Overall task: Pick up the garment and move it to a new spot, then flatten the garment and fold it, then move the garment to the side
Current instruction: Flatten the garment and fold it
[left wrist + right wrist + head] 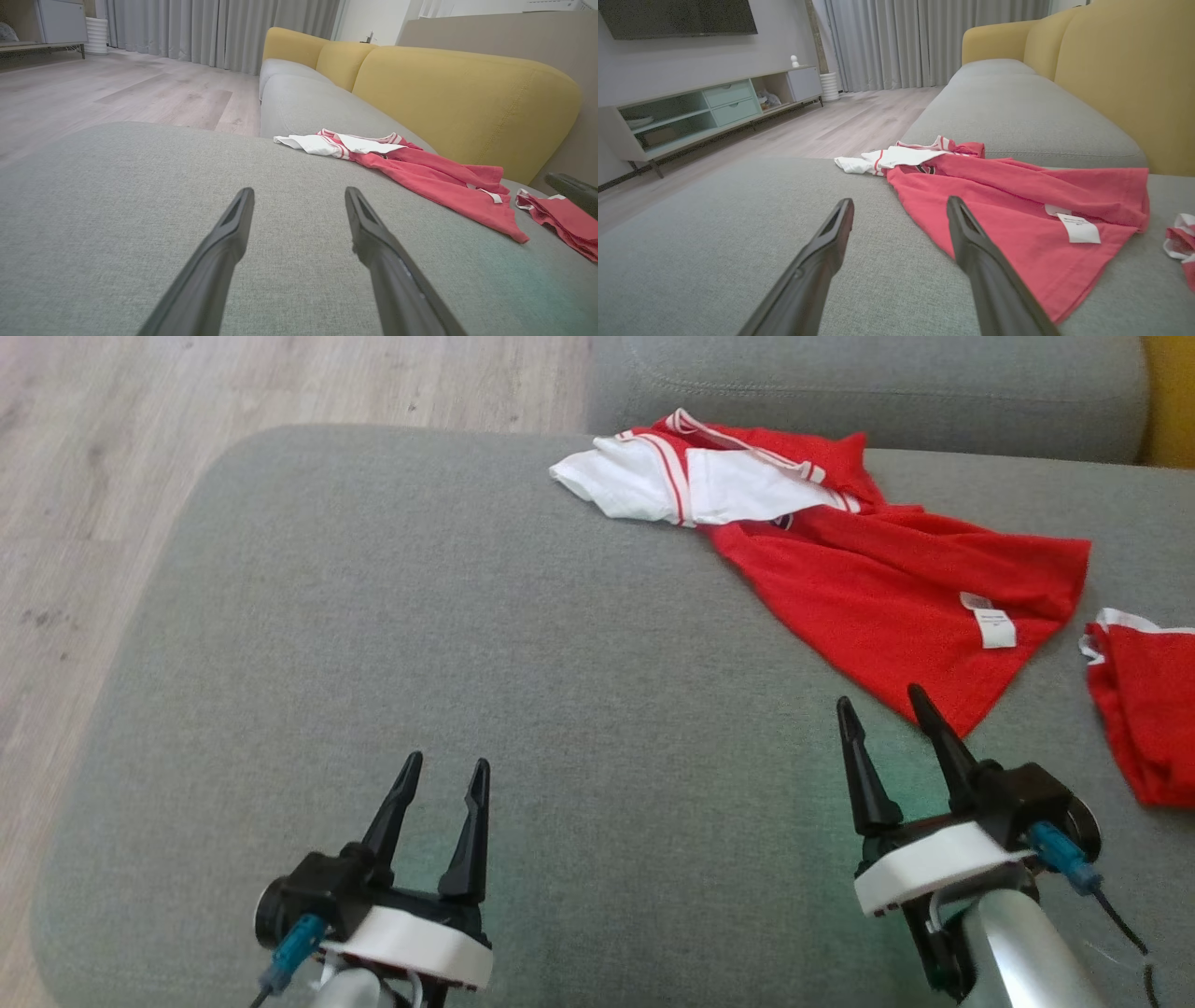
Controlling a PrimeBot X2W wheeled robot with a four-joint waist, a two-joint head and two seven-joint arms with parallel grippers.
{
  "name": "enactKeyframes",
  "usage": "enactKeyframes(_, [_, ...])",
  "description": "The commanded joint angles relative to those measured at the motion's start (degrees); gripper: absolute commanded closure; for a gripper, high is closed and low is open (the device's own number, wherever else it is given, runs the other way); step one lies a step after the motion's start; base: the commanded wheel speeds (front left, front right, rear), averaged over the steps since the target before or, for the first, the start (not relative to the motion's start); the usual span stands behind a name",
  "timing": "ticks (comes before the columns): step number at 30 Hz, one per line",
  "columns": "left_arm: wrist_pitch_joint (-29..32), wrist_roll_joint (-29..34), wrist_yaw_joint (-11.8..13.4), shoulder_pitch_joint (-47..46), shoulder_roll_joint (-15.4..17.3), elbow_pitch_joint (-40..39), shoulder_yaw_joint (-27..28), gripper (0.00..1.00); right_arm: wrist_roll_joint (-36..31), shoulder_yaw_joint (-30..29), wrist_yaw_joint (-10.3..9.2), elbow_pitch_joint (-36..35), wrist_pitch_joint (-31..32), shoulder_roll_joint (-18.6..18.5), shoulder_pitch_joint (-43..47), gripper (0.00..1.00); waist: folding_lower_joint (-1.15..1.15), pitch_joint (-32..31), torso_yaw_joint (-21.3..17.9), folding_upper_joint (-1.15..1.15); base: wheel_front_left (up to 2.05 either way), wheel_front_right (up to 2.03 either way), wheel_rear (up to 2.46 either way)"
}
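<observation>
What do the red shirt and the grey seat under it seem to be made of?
The garment: thin, soft cloth, likely a synthetic sports knit; it lies limp in folds, matte red with white panels. The seat cushion: grey woven upholstery, matte, with a fine speckled weave showing in the wrist views.

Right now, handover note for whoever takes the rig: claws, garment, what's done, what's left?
Left claw: open, empty, over the bare grey seat cushion.
Right claw: open, empty, tips close to the garment's near corner; contact cannot be told.
Garment: rumpled on the cushion's far right, white shoulder panels bunched at the far end, tag showing.
Smaller red cloth: to the garment's right, apart from it; not the job's.
Done: nothing visible.
Left: pick up, move, flatten, fold, set aside.
</observation>
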Motion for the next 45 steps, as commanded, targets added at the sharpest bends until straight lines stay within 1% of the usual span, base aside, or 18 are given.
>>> enactKeyframes(1, [-0.5, 0.0, -0.3, -1.7, 0.2, -2.0, 1.5, 0.0, -1.2, 1.4, -0.05, -1.2, -0.6, 0.2, -2.9, 0.0, 0.0, 0.6, 0.6, 0.0, 0.0, 0.0, 0.0])
enactKeyframes(4, [-0.5, -0.5, -0.3, -2.5, 0.2, -2.1, 0.8, 0.0, -4.6, 1.1, -0.05, 0.6, 0.7, 0.2, -5.7, 0.0, 0.0, 2.1, 2.1, 0.0, 0.0, 0.0, 0.0])
enactKeyframes(8, [-0.5, -1.4, -0.3, -3.9, 0.2, -2.1, -0.4, 0.0, -8.7, -0.1, -0.05, 4.2, 5.3, 0.2, -11.8, 0.0, 0.0, 5.1, 4.9, 0.0, 0.0, 0.0, 0.0])
enactKeyframes(12, [-0.5, -2.9, -0.3, -5.3, 0.2, -1.8, -1.2, 0.0, -13.0, -1.3, -0.05, 10.9, 11.6, -0.1, -19.4, 0.0, 0.0, 8.2, 8.1, 0.0, 0.0, 0.0, 0.0])
enactKeyframes(14, [-0.5, -3.3, -0.3, -6.1, 0.2, -1.9, -1.7, 0.0, -15.2, -2.1, -0.05, 14.7, 13.9, -1.1, -23.5, 0.0, 0.0, 9.9, 9.8, 0.0, 0.0, 0.0, 0.0])
enactKeyframes(15, [-0.5, -3.6, -0.3, -7.0, 0.2, -1.8, -2.6, 0.0, -16.2, -3.4, -0.05, 18.5, 15.1, -2.0, -27.4, 0.0, 0.0, 11.3, 11.4, 0.0, 0.0, 0.0, 0.0])
enactKeyframes(19, [-0.5, -4.3, -0.3, -8.6, 0.2, -1.7, -4.5, 0.0, -19.0, -6.7, -0.05, 25.4, 15.5, -4.3, -33.9, 0.0, 0.0, 13.4, 14.5, 0.0, 0.0, 0.0, 0.0])
enactKeyframes(20, [-0.5, -4.3, -0.3, -8.6, 0.2, -1.7, -4.5, 0.0, -19.0, -6.7, -0.05, 25.4, 15.5, -4.3, -33.9, 0.0, 0.0, 13.4, 14.5, 0.0, 0.0, 0.0, 0.0])
enactKeyframes(24, [-0.5, -5.1, -0.3, -9.7, 0.2, -1.8, -5.6, 0.0, -22.7, -8.2, -0.05, 31.4, 16.1, -5.9, -38.4, 0.0, 0.0, 14.8, 16.7, 0.0, 0.0, 0.0, 0.0])
enactKeyframes(30, [-0.5, -5.7, -0.3, -10.8, 0.2, -1.8, -6.7, 0.0, -25.8, -10.6, -0.05, 38.7, 17.5, -7.7, -42.7, 0.0, 0.0, 16.1, 18.5, 0.0, 0.0, 0.0, 0.0])
enactKeyframes(31, [-0.5, -5.8, -0.3, -10.9, 0.2, -1.8, -6.8, 0.0, -25.7, -11.3, -0.05, 39.7, 17.4, -7.8, -43.2, 0.15, 0.0, 16.2, 18.6, 0.0, 0.0, 0.0, 0.0])
enactKeyframes(32, [-0.5, -5.8, -0.3, -11.0, 0.2, -1.7, -7.0, 0.0, -25.6, -11.9, -0.05, 40.5, 17.0, -7.8, -43.7, 0.9, 0.0, 16.2, 18.7, 0.0, 0.0, 0.0, 0.0])
enactKeyframes(33, [-0.5, -5.7, -0.3, -11.0, 0.2, -1.6, -7.1, 0.0, -25.9, -12.2, -0.05, 41.1, 16.5, -7.8, -44.0, 1.0, 0.0, 16.2, 18.8, 0.0, 0.0, 0.0, 0.0])
enactKeyframes(36, [-0.5, -5.6, -0.1, -10.7, 0.2, -1.3, -7.2, 0.0, -25.5, -12.5, -0.05, 43.1, 13.4, -6.5, -44.3, 1.0, 0.0, 15.4, 18.3, 0.0, 0.0, 0.0, 0.0])
enactKeyframes(37, [-0.5, -5.3, 0.0, -10.4, 0.2, -1.0, -6.8, 0.0, -25.1, -11.5, -0.05, 44.6, 10.8, -4.9, -44.2, 1.0, 0.0, 14.4, 17.6, 0.0, 0.0, 0.0, 0.0])
enactKeyframes(39, [-0.5, -4.8, 0.1, -10.0, 0.2, -0.7, -6.2, 0.0, -24.0, -10.1, -0.05, 46.3, 7.7, -3.1, -43.9, 1.0, 0.0, 13.2, 16.6, 0.0, 0.0, 0.0, 0.0])
enactKeyframes(42, [-0.5, -3.8, 0.1, -9.5, 0.2, -0.4, -5.0, 0.0, -21.4, -7.0, -0.05, 48.8, 3.5, -1.0, -43.3, 1.0, 0.0, 11.2, 14.8, 0.0, 0.0, 0.0, 0.0])
enactKeyframes(45, [-0.5, -2.8, 0.0, -8.8, 0.2, -0.3, -3.9, 0.0, -17.6, -2.6, -0.05, 50.2, 1.0, 0.0, -42.0, 1.0, 0.0, 9.1, 12.9, 0.0, 0.0, 0.0, 0.0])
